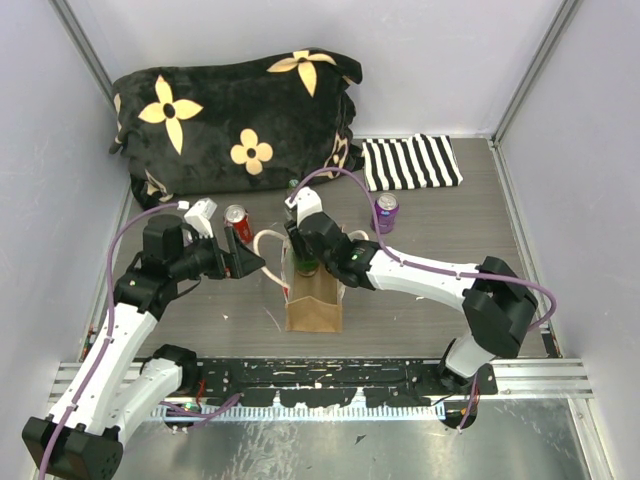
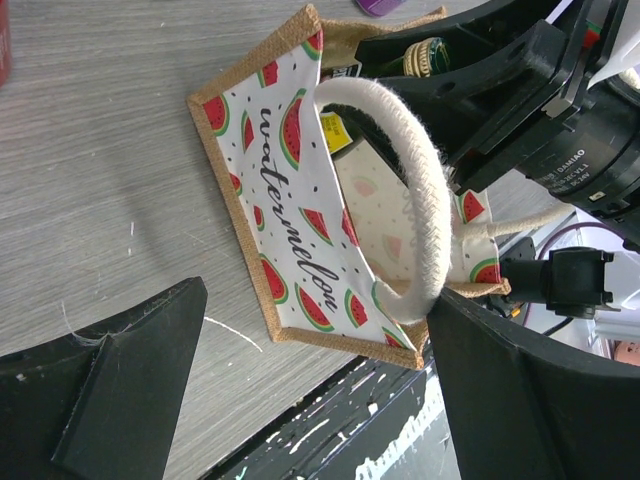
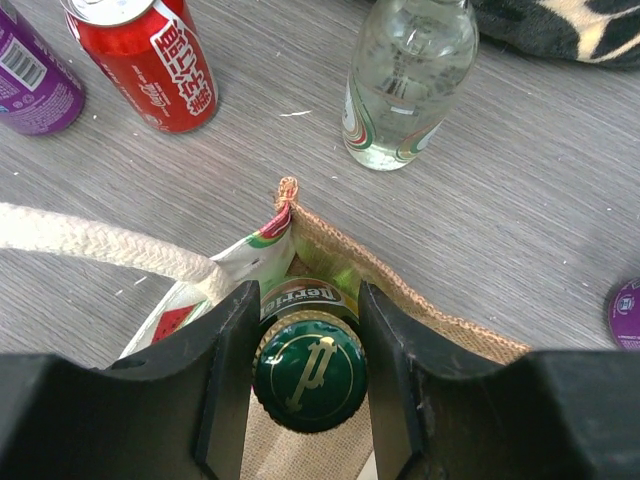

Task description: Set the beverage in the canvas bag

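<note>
The canvas bag (image 1: 313,300) stands upright in the middle of the table, and its watermelon-printed panel shows in the left wrist view (image 2: 290,200). My right gripper (image 1: 305,252) is shut on the neck of a green Perrier bottle (image 3: 310,375). It holds the bottle upright in the bag's open mouth (image 3: 400,290), with the body down inside. My left gripper (image 1: 250,262) is open at the bag's left side. One cream loop handle (image 2: 420,200) rests against its right finger (image 2: 500,380). The other finger is apart from the bag.
A red can (image 1: 237,222) stands left of the bag, and a purple can (image 1: 386,212) stands to its right. A clear glass bottle (image 3: 405,80) stands behind the bag. A black flowered cushion (image 1: 235,120) and a striped cloth (image 1: 410,163) lie at the back.
</note>
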{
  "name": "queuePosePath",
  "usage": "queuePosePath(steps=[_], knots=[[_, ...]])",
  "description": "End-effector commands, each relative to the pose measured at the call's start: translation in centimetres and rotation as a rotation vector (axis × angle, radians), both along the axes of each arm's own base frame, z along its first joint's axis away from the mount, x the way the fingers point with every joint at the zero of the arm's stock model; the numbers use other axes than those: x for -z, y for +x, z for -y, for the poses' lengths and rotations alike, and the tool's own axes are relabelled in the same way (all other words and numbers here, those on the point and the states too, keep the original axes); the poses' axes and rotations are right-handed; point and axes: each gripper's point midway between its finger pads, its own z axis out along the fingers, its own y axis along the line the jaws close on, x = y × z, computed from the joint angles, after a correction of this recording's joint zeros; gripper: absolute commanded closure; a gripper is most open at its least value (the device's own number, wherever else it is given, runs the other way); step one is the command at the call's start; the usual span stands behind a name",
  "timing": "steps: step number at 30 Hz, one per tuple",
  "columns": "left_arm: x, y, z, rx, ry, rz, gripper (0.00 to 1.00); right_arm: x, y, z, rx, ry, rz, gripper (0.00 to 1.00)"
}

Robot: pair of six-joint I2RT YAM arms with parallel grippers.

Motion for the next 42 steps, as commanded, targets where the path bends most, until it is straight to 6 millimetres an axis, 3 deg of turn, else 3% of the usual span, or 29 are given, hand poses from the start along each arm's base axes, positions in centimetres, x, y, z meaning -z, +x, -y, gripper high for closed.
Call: queuePosePath(steps=[1,12,17,21,29,42], knots=[[0.1,-0.2,0.3,0.016,-0.018,0.009,0.02,-6.2,2.0,-1.9,0.029,0.209,0.134,0.99],[0.2,-0.3,0.2,0.017,-0.019,0.008,0.02,-4.3,2.2,-2.0,0.026,0.19,0.099,0.97],[0.2,-0.3,0.2,0.016,-0.019,0.009,0.02,-4.1,2.2,-2.2,0.022,0.182,0.089,0.54],[0.2,-0.4,0.3,0.019,-0.02,0.008,0.02,-4.5,2.3,-2.2,0.019,0.174,0.093,0.39],[0.3,-0.3,0.3,0.021,-0.021,0.009,0.02,-6.3,2.5,-2.2,0.021,0.191,0.12,0.32],[0.4,-0.1,0.4,0.017,-0.026,0.006,0.02,-11.6,3.6,-2.5,0.048,0.253,0.216,0.3]])
